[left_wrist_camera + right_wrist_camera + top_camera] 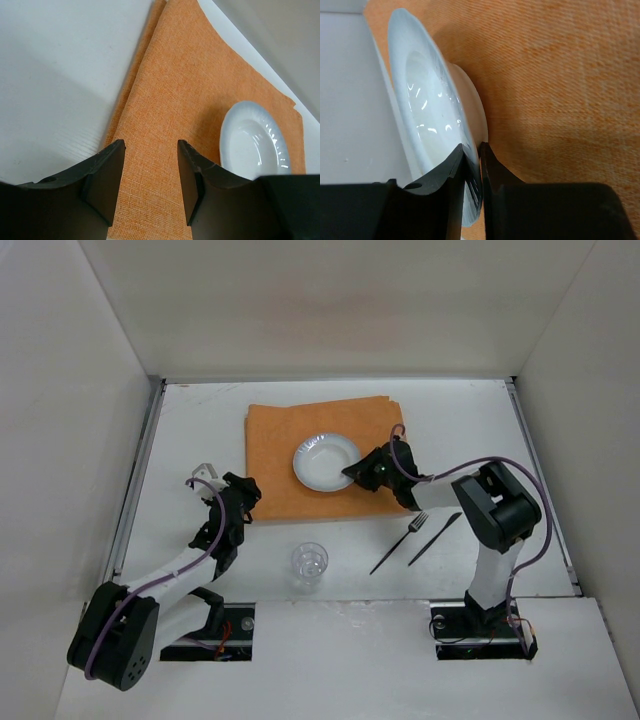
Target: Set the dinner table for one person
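A: Quick, what is the right tool (471,147) doing?
B: It is clamped on the plate (322,462), with the rim pinched between the jaws, one finger on the inside face and one on the underside.
A: Where is the plate?
B: Over the middle of the cloth (275,440), a bit right of center. I can't tell whether it rests flat or is tipped up a little.
A: And where is the cloth?
B: Spread flat on the desk (200,420). White desk shows past the cloth on every side.
A: Which way does the plate lie from the tool?
B: The plate runs from the grip toward the cloth's left side. The tool bites the rim that faces the cloth's right near corner, and the arm reaches in from off that corner.
A: Left tool (150,145)?
B: Its jaws are apart with nothing between them, and it hangs over the cloth's left near corner.
A: What else is there?
B: The fork (398,544) and knife (434,539) lie off the cloth's right near corner. They are side by side, with their long axes slanting from near-left to far-right. The glass (310,562) stands just off the cloth's near edge.
A: Which arm is nearer?
B: The right arm for the plate and the cutlery. The glass sits about between the two arms.
A: Your call on the next move?
B: Probably settle the plate and let go. It needs the rim eased down flat, or the plate could drag the cloth.
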{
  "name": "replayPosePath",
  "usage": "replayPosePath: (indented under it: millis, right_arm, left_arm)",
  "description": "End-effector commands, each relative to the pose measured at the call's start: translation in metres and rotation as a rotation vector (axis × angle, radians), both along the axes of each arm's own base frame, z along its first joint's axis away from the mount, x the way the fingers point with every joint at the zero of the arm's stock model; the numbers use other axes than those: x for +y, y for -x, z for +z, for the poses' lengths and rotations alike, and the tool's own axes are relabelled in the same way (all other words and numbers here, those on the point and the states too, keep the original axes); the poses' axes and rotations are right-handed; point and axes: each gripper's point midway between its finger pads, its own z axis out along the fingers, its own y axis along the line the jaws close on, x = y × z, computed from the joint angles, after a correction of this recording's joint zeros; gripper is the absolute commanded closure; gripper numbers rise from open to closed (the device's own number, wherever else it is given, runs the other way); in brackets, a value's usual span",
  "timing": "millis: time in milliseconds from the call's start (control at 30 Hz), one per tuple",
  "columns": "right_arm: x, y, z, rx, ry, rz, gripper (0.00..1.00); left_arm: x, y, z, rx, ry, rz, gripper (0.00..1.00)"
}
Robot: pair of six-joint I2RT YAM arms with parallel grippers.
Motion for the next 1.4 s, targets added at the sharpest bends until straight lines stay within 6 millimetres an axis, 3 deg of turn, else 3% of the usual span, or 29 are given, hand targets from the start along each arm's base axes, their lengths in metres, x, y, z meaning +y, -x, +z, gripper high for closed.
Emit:
replayPosePath:
  millis: [0, 100, 267, 367, 533, 600, 667, 767, 833, 900, 967, 1100, 1233, 1367]
  right_arm:
    - [0.018, -0.013, 0.037, -0.107, -0.054, 0.003, 0.81]
    - [0.014, -0.010, 0.032, -0.109, -0.006, -0.015, 0.58]
    - [0.000, 0.007, 0.028, -0.103, 0.093, -0.012, 0.46]
    - [-0.014, 0.027, 0.020, -0.082, 0.175, -0.005, 0.44]
    - [-0.033, 0.078, 0.017, -0.068, 0.263, 0.039, 0.44]
    - [-0.043, 0.097, 0.024, -0.087, 0.306, 0.043, 0.46]
    - [-0.047, 0.113, 0.042, -0.142, 0.348, 0.074, 0.55]
    - [-0.030, 0.139, 0.081, -0.280, 0.422, 0.223, 0.85]
    - [-0.012, 0.159, 0.102, -0.345, 0.484, 0.348, 0.90]
    - [0.002, 0.174, 0.113, -0.378, 0.552, 0.441, 0.86]
    - [0.016, 0.185, 0.116, -0.413, 0.620, 0.526, 0.72]
    - [0.040, 0.204, 0.106, -0.430, 0.712, 0.672, 0.51]
    - [0.059, 0.221, 0.089, -0.431, 0.756, 0.783, 0.49]
    - [0.065, 0.235, 0.078, -0.415, 0.784, 0.846, 0.49]
  left_arm:
    - [0.003, -0.004, 0.011, -0.046, 0.012, 0.018, 0.56]
    - [0.001, -0.003, 0.011, -0.046, 0.017, 0.010, 0.56]
    - [0.002, -0.003, 0.012, -0.047, 0.015, 0.016, 0.56]
    - [0.004, -0.002, 0.016, -0.061, 0.011, 0.019, 0.56]
    - [0.007, -0.003, 0.013, -0.050, 0.012, 0.028, 0.56]
    - [0.005, -0.004, 0.014, -0.052, 0.005, 0.025, 0.56]
    - [0.002, -0.006, 0.010, -0.037, 0.004, 0.017, 0.57]
    - [-0.005, -0.007, 0.009, -0.024, -0.002, -0.007, 0.66]
    - [-0.006, -0.008, 0.008, -0.020, -0.009, -0.007, 0.70]
    - [-0.007, -0.009, 0.007, -0.012, -0.013, -0.012, 0.71]
    - [-0.007, -0.007, 0.008, -0.015, -0.013, -0.013, 0.71]
    - [0.001, -0.007, 0.009, -0.019, -0.015, 0.012, 0.69]
    - [-0.001, -0.005, 0.009, -0.021, -0.012, 0.005, 0.67]
    - [0.002, -0.005, 0.009, -0.020, -0.007, 0.012, 0.66]
